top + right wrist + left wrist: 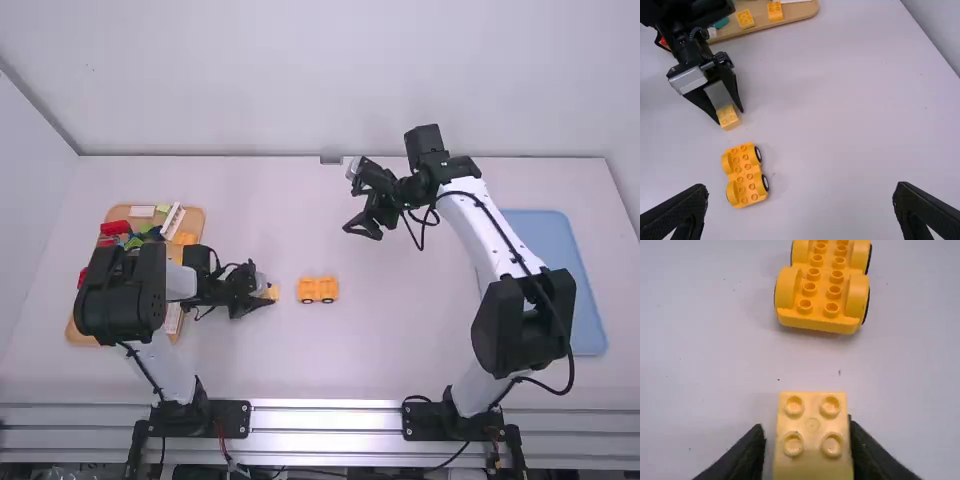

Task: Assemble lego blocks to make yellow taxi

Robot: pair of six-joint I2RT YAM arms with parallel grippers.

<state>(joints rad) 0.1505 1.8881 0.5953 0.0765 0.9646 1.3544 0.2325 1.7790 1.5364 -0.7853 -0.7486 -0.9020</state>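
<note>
White, flat table, a few small dark specks on the surface. Tan wooden board with rounded corners: left part, near left edge, long side running near-to-far. Light-blue rectangular tray with rounded corners: near right edge, partly hidden in the high view. Yellow-orange plastic car chassis with black-tyred wheels: around mid-table, a bit closer to near edge than far, studs up, long axis roughly parallel to near edge.
</note>
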